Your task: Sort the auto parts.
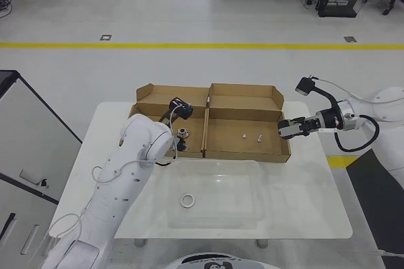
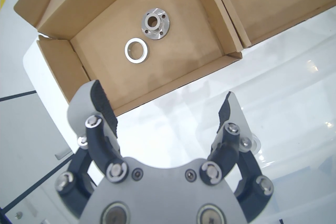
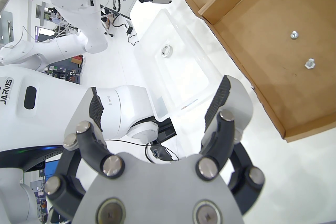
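Two open cardboard boxes stand side by side at the back of the table. The left box (image 2: 86, 25) holds a metal flange (image 2: 155, 23) and a metal ring (image 2: 136, 50). Two small bolts (image 3: 294, 35) (image 3: 309, 63) lie in the right box (image 1: 246, 153). Another ring (image 1: 187, 200) rests in the clear tray (image 1: 256, 208) in front. My left gripper (image 2: 162, 99) is open and empty, above the left box's front wall. Beside the right box's outer wall, my right gripper (image 3: 158, 91) is open and empty.
The boxes' raised flaps (image 1: 242, 91) stand along the back. The white table (image 1: 310, 215) has bare room to the right of the tray. A light grey cabinet (image 1: 13, 134) stands left of the table.
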`<state>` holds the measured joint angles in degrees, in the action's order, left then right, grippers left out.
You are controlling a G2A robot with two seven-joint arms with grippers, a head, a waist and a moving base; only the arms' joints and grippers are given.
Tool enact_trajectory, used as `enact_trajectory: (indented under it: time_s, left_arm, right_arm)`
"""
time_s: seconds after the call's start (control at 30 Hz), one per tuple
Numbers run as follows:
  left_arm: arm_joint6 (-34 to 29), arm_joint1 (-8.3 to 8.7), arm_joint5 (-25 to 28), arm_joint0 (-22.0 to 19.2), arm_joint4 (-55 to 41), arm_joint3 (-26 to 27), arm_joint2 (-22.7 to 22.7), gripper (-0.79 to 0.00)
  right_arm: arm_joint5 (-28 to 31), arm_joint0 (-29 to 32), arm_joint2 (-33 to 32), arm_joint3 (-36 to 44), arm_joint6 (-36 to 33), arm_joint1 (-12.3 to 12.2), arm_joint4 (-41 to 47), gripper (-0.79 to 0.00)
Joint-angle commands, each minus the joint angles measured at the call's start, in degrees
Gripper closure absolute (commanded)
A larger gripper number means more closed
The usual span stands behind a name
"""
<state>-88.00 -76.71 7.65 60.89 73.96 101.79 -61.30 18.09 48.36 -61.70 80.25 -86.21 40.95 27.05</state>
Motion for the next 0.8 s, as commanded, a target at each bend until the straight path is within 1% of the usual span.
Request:
enact_trajectory:
  time_s: [0.0,0.23,0.43,0.6,0.77]
  left_arm:
    - [0.0,0.63,1.2,0.1,-0.5,0.9,1.2,-0.785]
    - [0.0,3.44,4.7,0.5,-3.8,4.9,4.0,-0.785]
    - [0.0,6.56,3.8,-0.1,-8.7,8.3,5.8,-0.785]
    - [0.0,9.71,2.6,-2.0,-14.9,9.8,8.3,-0.785]
    - [0.0,13.28,1.2,-5.4,-20.8,10.2,12.7,-0.785]
  right_arm:
    - [0.0,0.0,0.0,0.0,0.0,0.0,0.0,-0.785]
    - [0.0,0.0,0.0,0.0,0.0,0.0,0.0,-0.785]
    - [0.0,0.0,0.0,0.0,0.0,0.0,0.0,-0.785]
    - [0.0,0.0,0.0,0.0,0.0,0.0,0.0,-0.785]
    - [0.0,0.0,0.0,0.0,0.0,0.0,0.0,-0.785]
